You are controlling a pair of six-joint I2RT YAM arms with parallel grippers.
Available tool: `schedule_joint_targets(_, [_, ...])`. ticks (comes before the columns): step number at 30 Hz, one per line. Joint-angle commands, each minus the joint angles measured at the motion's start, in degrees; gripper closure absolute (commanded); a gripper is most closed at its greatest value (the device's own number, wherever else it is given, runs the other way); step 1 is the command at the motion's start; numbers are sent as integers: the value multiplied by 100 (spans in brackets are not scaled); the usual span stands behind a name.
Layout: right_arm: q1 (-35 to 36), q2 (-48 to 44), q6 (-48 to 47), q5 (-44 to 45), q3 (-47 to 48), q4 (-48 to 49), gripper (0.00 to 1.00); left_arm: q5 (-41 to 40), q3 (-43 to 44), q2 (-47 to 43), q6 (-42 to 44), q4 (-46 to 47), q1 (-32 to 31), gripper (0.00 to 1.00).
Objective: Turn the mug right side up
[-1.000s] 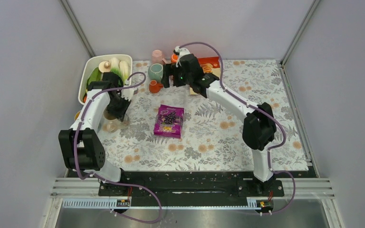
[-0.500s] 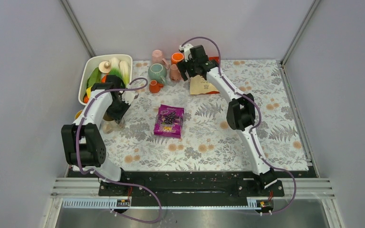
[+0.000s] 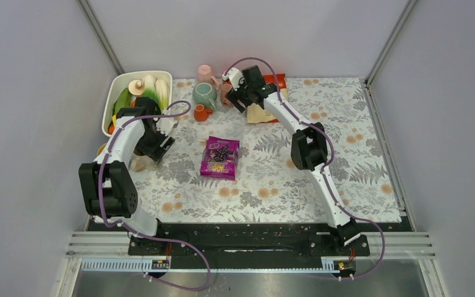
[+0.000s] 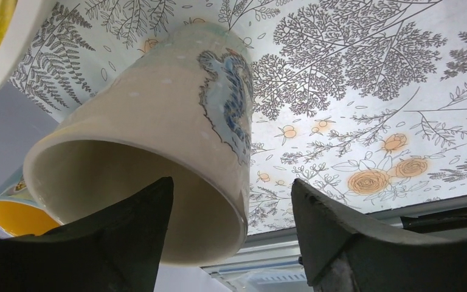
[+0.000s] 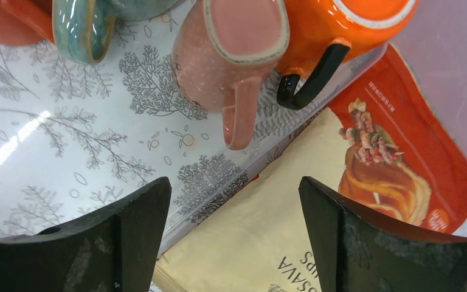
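Note:
A beige mug [image 4: 158,121] with a blue pattern stands near the table's left edge [image 3: 138,163], its mouth toward my left wrist camera. My left gripper [image 4: 231,181] [image 3: 154,144] is open. One finger is inside the mug's mouth and the other outside, with a gap showing beside the wall. At the back a pink mug [image 5: 231,55] [image 3: 226,94] rests upside down, base up, its handle pointing at my right gripper [image 5: 234,179] [image 3: 240,94]. That gripper is open, holds nothing, and hovers just short of the handle.
An orange mug [image 5: 340,24] with a black handle, a teal mug [image 3: 204,94] and a small orange cup [image 3: 201,112] crowd the pink mug. A chips bag [image 5: 371,158] lies under my right gripper. A white vegetable bin [image 3: 114,93] stands back left. A purple packet [image 3: 220,158] lies mid-table.
My left gripper was shut on the beige mug's rim and has now opened. My right arm has stretched out and turned at the back, its jaws a little narrower.

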Motion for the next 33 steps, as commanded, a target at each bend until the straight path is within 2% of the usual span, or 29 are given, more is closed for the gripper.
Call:
schedule_joint_targets(1, [169, 216, -1108, 51, 301, 196, 13, 284, 385, -419, -36, -208, 35, 25])
schedule_joint_targets(4, [300, 525, -1782, 406, 525, 219, 13, 454, 436, -624, -112, -245, 35, 23])
schedule_joint_targets(6, [364, 575, -2112, 547, 436, 465, 19, 477, 446, -727, -150, -241, 39, 23])
schedule_joint_targets(8, [381, 625, -2184, 645, 377, 774, 27, 487, 441, -811, -182, -246, 35, 23])
schedule_joint_targets(12, [380, 668, -2148, 641, 435, 1005, 29, 468, 488, -887, -221, -244, 35, 23])
schedule_joint_targets(17, [429, 717, -2343, 647, 397, 1107, 42, 443, 548, -916, -239, -242, 33, 23])
schedule_joint_targets(20, [454, 736, -2426, 642, 366, 1162, 45, 447, 560, -939, -256, -248, 32, 23])
schedule_joint_targets(22, [457, 740, -2450, 645, 364, 1203, 53, 452, 559, -958, -242, -244, 39, 23])
schedule_joint_targets(32, [506, 523, -2132, 494, 212, 1105, 76, 668, 536, -1068, -264, -356, 38, 23])
schedule_joint_targets(33, [519, 501, -2141, 509, 163, 1086, 82, 694, 524, -1082, -258, -360, 35, 23])
